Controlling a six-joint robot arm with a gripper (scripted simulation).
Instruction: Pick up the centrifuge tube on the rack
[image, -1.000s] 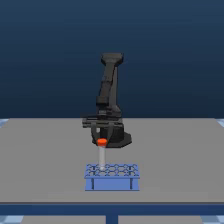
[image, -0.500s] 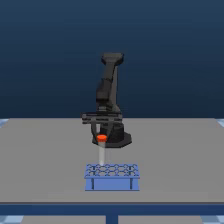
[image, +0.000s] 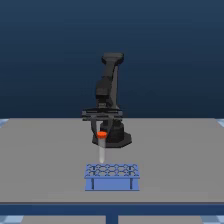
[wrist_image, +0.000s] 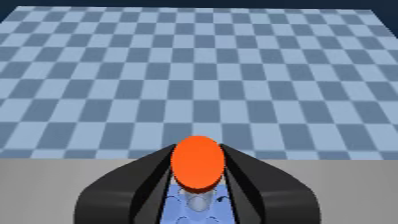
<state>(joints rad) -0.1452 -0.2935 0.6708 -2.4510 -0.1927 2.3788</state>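
- Pincer (image: 102, 134) closed on the centrifuge tube (image: 102, 148), its dark fingers (wrist_image: 133, 175) pressed to either side just under the orange cap (wrist_image: 197, 163).
- Tube hangs upright over the rack (image: 111, 177), above the holes at the exterior view's left end; its tip looks clear of them or nearly so.
- Rack stands on the grey desk (image: 45, 155), in front of the arm's base.
- Risk, as I judge it: a grip this close to the cap could let the smooth tube slip out, and any sideways swing while the tip is low could catch the rack and tip it.

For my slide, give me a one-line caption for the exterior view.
Gripper shut on the orange-capped centrifuge tube, held upright just above the blue rack on the grey table.
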